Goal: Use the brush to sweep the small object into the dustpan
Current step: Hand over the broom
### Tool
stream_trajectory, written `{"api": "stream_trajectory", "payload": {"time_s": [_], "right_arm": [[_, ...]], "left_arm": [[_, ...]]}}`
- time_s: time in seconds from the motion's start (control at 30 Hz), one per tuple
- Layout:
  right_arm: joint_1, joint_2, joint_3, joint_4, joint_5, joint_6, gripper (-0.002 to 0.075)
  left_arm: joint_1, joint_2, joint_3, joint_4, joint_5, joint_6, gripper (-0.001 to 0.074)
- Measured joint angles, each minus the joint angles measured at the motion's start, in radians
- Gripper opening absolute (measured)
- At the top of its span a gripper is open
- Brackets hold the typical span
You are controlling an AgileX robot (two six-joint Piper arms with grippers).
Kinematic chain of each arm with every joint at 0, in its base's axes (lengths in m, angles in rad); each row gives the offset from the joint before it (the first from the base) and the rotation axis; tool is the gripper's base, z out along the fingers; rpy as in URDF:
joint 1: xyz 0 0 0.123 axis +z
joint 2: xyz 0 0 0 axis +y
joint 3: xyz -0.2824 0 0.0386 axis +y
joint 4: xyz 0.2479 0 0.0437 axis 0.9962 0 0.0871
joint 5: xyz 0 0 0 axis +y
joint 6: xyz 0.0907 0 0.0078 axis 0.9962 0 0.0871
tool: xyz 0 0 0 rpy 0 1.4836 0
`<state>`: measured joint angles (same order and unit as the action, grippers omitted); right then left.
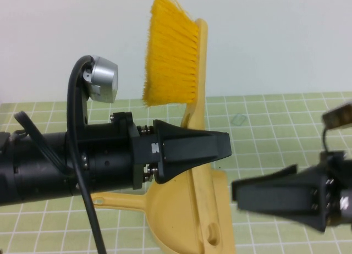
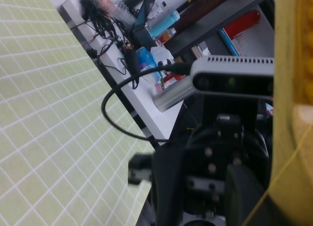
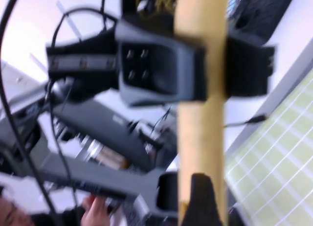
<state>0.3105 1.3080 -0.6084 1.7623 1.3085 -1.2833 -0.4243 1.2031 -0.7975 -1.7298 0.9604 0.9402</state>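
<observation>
The left gripper (image 1: pixel 220 147), a black two-fingered claw on a black arm reaching in from the robot's left, is raised above the table and clamped on the slim pale yellow handle of the hand brush (image 1: pixel 193 94). The brush stands upright in that grip, its bright yellow-orange bristles above the claw and facing the robot's left, its handle running down below the claw. Beneath the left claw, on the green tiled table (image 1: pixel 275 116), lies the yellow plastic dustpan (image 1: pixel 165 210), its wide rounded scoop under the brush handle and its long thin handle stretching toward the robot's left under the arm. The right gripper (image 1: pixel 236 194) comes in from the robot's right, lower than the left claw and just beside the brush handle, its black fingers spread wide apart and holding nothing. In the right wrist view the brush handle (image 3: pixel 201 89) crosses straight in front of that claw, gripped by the left claw. A small pale, see-through cube lies on the table to the right of the brush, beyond the left claw's tip.
</observation>
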Motion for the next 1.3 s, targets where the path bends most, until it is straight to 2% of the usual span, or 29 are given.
{"api": "stream_trajectory", "payload": {"time_s": [0.33, 0.57, 0.67, 0.93, 0.97, 1.07, 1.17, 1.3], "right_arm": [[0.148, 0.059, -0.046, 0.045, -0.025, -0.043, 0.0497], [0.195, 0.097, -0.143, 0.045, -0.09, -0.016, 0.0489], [0.205, 0.117, -0.172, 0.045, -0.084, -0.012, 0.0414], [0.211, 0.152, -0.185, 0.045, -0.09, -0.018, 0.0029], [0.211, 0.152, -0.185, 0.045, -0.09, -0.021, -0.0002], [0.211, 0.152, -0.186, 0.045, -0.09, -0.034, -0.0003], [0.211, 0.152, -0.186, 0.045, -0.086, -0.048, -0.0003], [0.198, 0.147, -0.187, 0.045, -0.079, -0.047, -0.0003]], "left_arm": [[0.0, 0.0, 0.0, 0.0, 0.0, 0.0, 0.0151], [0.0, 0.0, 0.0, 0.0, 0.004, 0.0, 0.0151], [0.0, 0.0, 0.0, 0.0, 0.0, 0.0, 0.0151], [0.0, 0.0, 0.0, 0.0, -0.013, 0.0, 0.0151], [0.0, 0.0, 0.0, 0.0, -0.013, 0.005, 0.0151], [0.0, 0.0, 0.0, -0.002, -0.005, 0.024, 0.016], [0.0, 0.0, 0.0, 0.0, -0.003, 0.034, 0.0226], [0.0, 0.0, -0.01, 0.0, 0.008, 0.071, 0.0443]]}}
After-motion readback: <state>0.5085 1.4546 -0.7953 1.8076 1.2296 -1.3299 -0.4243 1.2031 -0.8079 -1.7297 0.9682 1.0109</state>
